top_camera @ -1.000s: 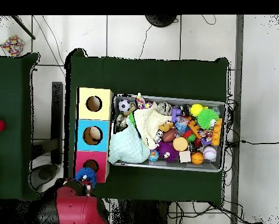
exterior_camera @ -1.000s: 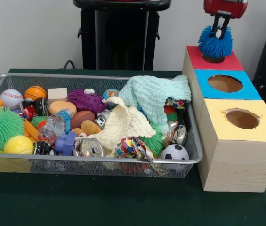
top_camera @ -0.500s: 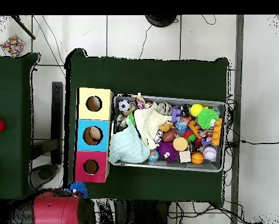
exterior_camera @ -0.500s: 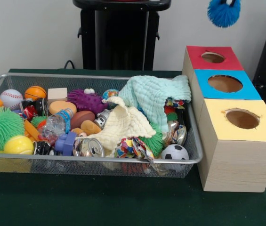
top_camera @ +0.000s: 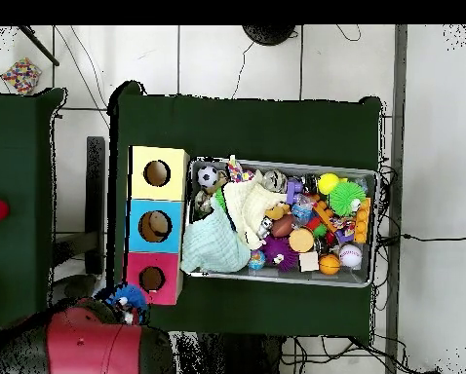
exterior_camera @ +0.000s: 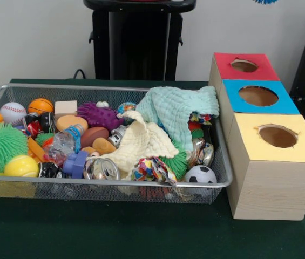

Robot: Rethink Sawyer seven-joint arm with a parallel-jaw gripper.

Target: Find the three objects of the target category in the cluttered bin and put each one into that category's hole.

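A metal basket [exterior_camera: 219,181] sits on the green table [exterior_camera: 141,237], full of toys, balls and cloths. Just beside it stands a wooden box with a red hole [exterior_camera: 244,65], a blue hole [exterior_camera: 258,95] and a yellow hole [exterior_camera: 277,136]. A bit of blue fuzzy ball [exterior_camera: 264,1] peeks in at the top edge.

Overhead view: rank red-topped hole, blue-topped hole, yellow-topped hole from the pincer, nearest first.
From the pincer with the blue spiky ball:
1. Red-topped hole, right beside it.
2. Blue-topped hole, middle of the box.
3. Yellow-topped hole, far end.
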